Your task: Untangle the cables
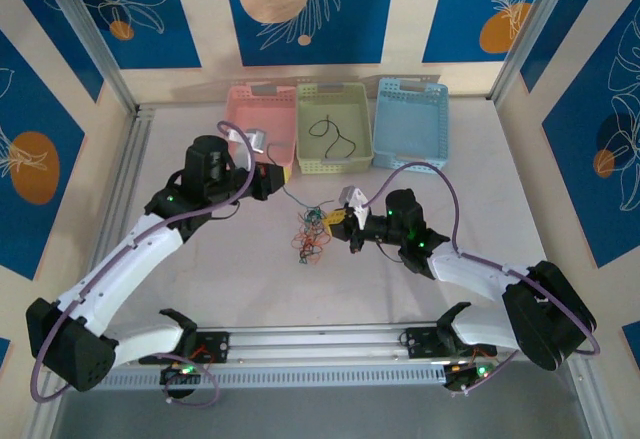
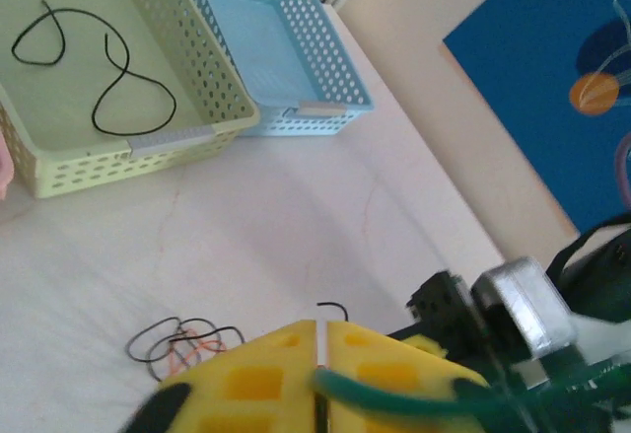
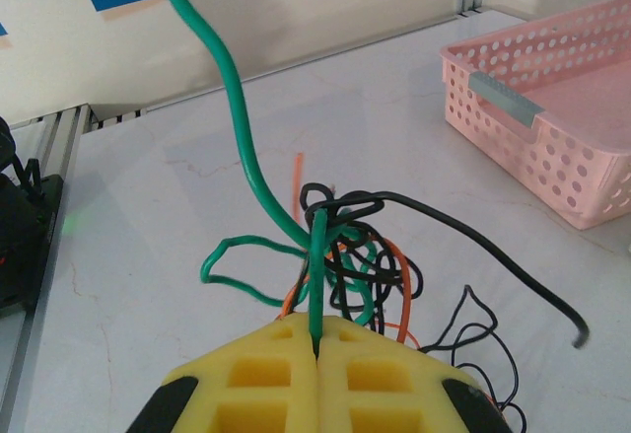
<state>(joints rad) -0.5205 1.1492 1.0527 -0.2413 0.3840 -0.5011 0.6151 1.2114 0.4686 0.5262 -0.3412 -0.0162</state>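
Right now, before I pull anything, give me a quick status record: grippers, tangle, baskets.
Left gripper: shut on green cable
Right gripper: shut on green cable, right at the tangle
Tangle: black, orange and green cables knotted on the table
Green basket: one black cable inside
Blue basket: no cable seen inside

- A robotics lab's test cell: the left arm [image 1: 130, 259] and the right arm [image 1: 480, 279], both white, stand bolted to an aluminium rail [image 1: 320, 339] at the edge of a white table [image 1: 250, 289].
- Aluminium posts [image 1: 90, 44] frame printed blue-and-cream backdrop panels [image 1: 310, 9].
- A pink basket [image 1: 262, 89], a yellow-green basket [image 1: 335, 87] and a blue basket [image 1: 410, 83] line the far side.
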